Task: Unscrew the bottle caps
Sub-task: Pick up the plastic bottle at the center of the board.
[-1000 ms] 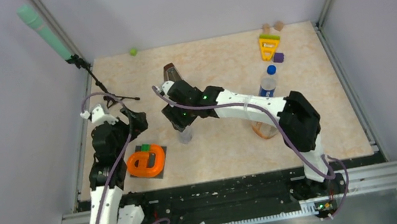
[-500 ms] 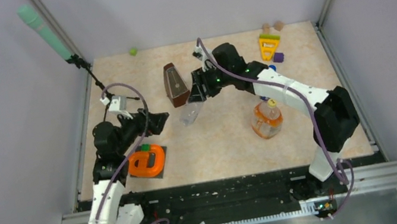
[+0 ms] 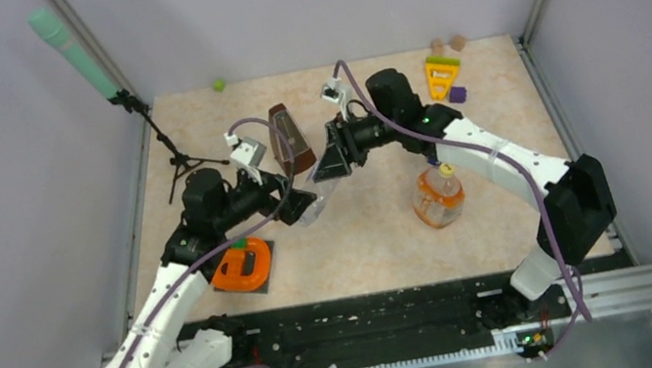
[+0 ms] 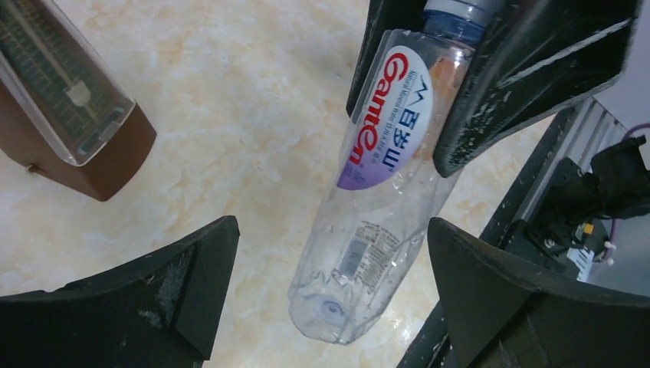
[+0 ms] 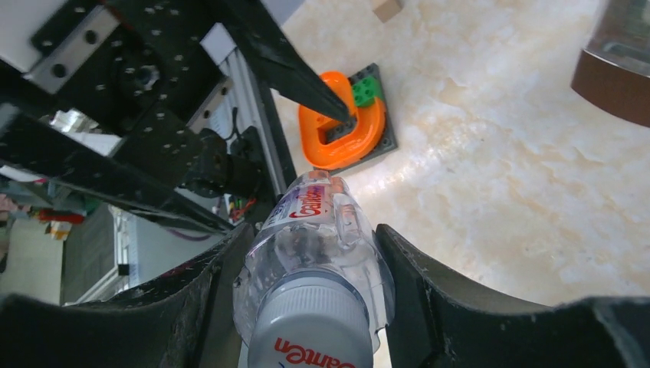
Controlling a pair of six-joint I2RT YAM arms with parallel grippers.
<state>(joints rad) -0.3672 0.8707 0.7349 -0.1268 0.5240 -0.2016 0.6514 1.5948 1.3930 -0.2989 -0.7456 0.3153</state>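
My right gripper (image 3: 331,159) is shut on the neck end of a slim clear bottle (image 3: 313,204) and holds it tilted above the table. The bottle's white cap (image 5: 314,330) sits screwed on, just behind the right gripper (image 5: 313,234). In the left wrist view the bottle (image 4: 383,192) shows a red-lettered label, and its base hangs between the fingers of my open left gripper (image 4: 331,230) without touching them. The left gripper (image 3: 298,201) reaches in from the left. A squat orange-tinted bottle (image 3: 438,201) with a yellow cap (image 3: 445,168) stands under the right forearm.
A brown metronome (image 3: 290,138) stands just behind the held bottle. An orange ring piece on a grey plate (image 3: 241,265) lies at the front left. A microphone stand (image 3: 168,145) is at the back left. A yellow toy (image 3: 441,77), a purple block (image 3: 457,94) and wooden discs (image 3: 448,44) sit at the back right.
The right arm has lifted the slim bottle off the table and tilted it toward the back. The left arm has swung in from the left until its open fingers flank the bottle's base.
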